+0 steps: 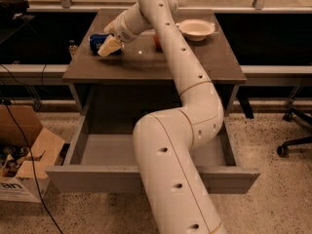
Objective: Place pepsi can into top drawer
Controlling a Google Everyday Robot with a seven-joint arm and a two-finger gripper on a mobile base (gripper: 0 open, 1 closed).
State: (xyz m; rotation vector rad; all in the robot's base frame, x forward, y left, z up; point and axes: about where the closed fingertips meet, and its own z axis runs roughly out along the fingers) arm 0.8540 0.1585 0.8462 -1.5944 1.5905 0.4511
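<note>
Currently, the gripper (108,46) is sitting just beside the pepsi can (96,41), which is lying on the cabinet top (146,65) at left rear. It is partly open and closing. The top drawer (83,177) is standing open below.

Arm reaching far forward, pincer (108,46) angled down-left.

Claw (108,47) at pepsi can (97,41) on cabinet top (146,66); top drawer (92,178) open below, arm (170,150) across its middle.
</note>
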